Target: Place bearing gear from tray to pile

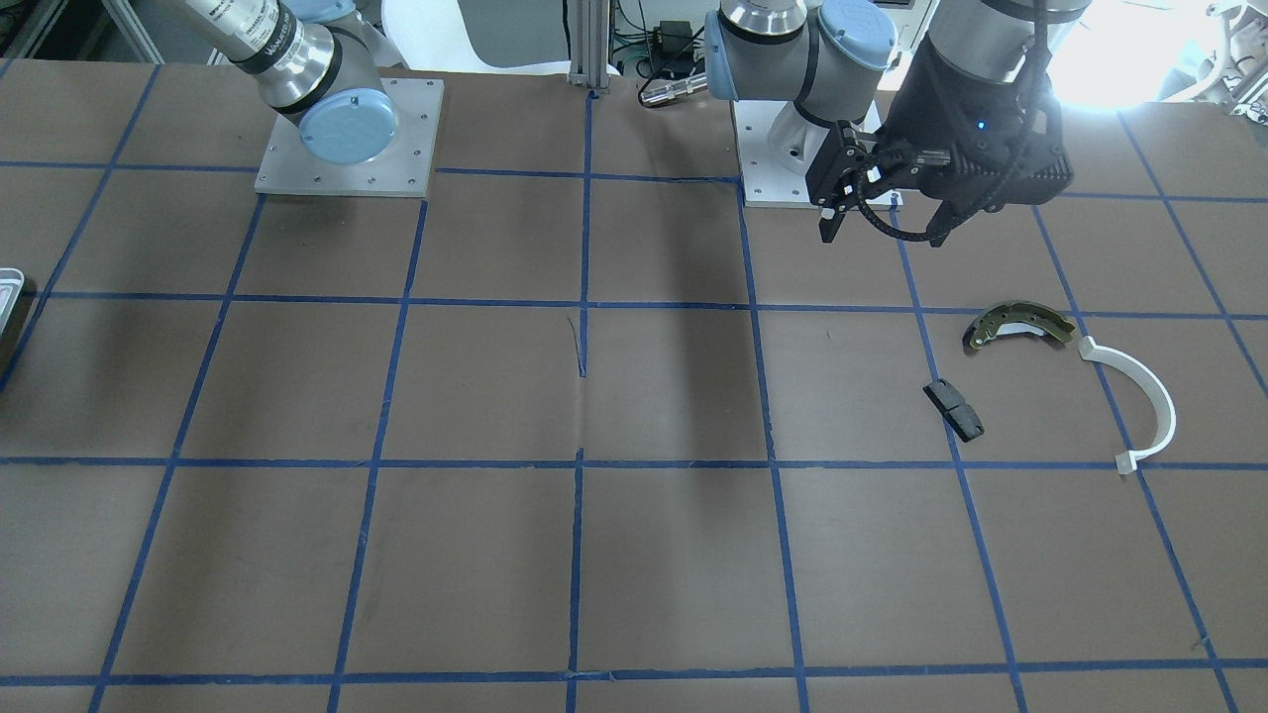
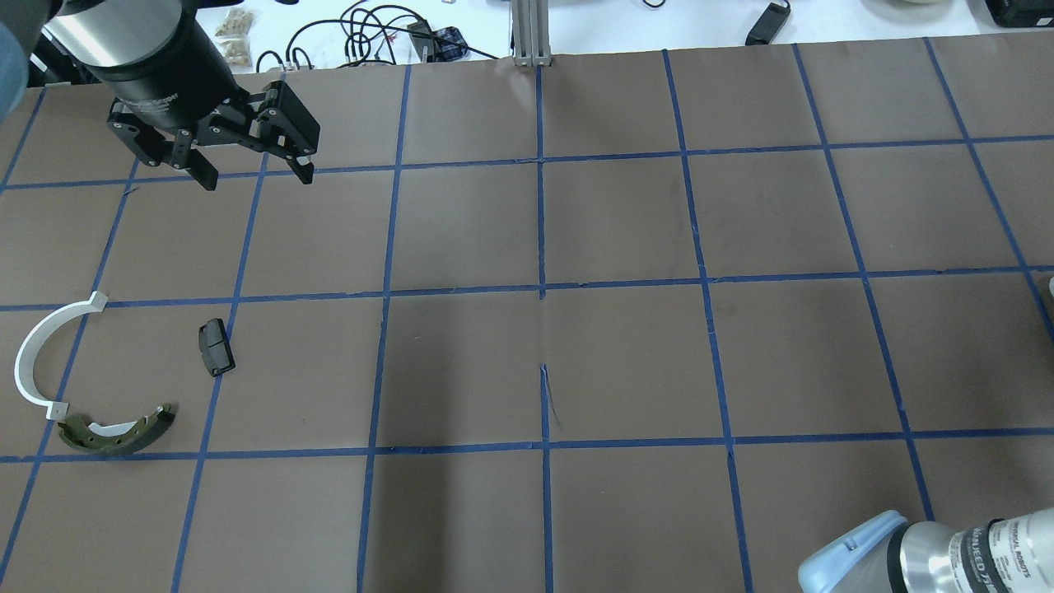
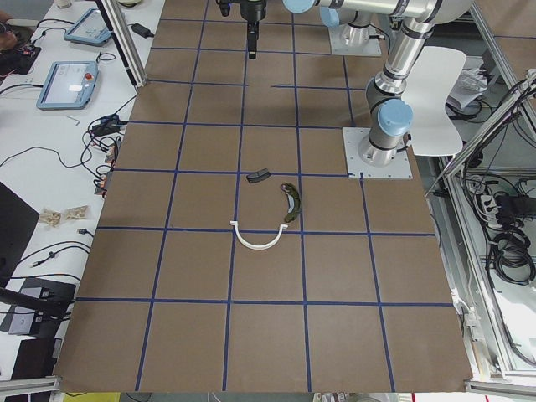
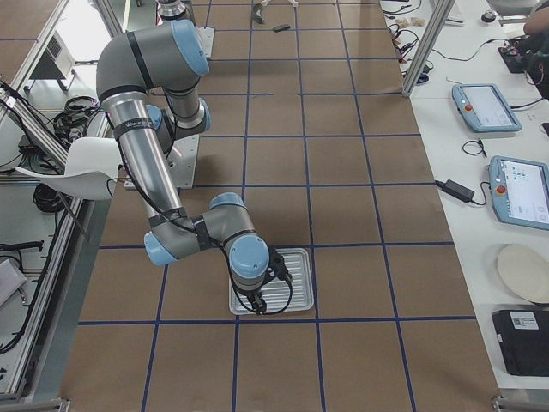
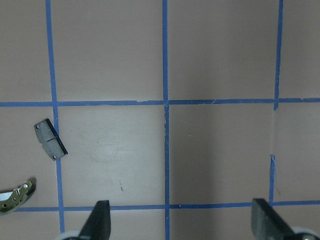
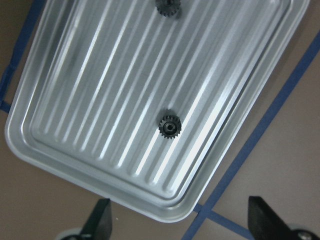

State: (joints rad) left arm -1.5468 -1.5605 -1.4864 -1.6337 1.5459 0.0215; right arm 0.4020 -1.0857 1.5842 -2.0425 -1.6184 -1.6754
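Note:
A small black bearing gear (image 6: 169, 128) lies in the ribbed silver tray (image 6: 90, 100); a second gear (image 6: 165, 6) sits at the view's top edge. My right gripper (image 6: 182, 225) is open and empty, hovering above the tray's corner, with the gear ahead of its fingers. The pile lies on the mat: an olive brake shoe (image 2: 115, 432), a white half-ring (image 2: 33, 354) and a black block (image 2: 216, 347). My left gripper (image 2: 255, 175) is open and empty, raised above the mat beyond the pile. The block (image 5: 50, 140) shows in the left wrist view.
The brown mat with a blue tape grid (image 2: 543, 296) covers the table. The tray (image 4: 296, 292) sits near the right arm's base (image 4: 171, 163). Only a sliver of it (image 1: 8, 287) shows at the front view's edge. Cables and tablets lie beyond the mat.

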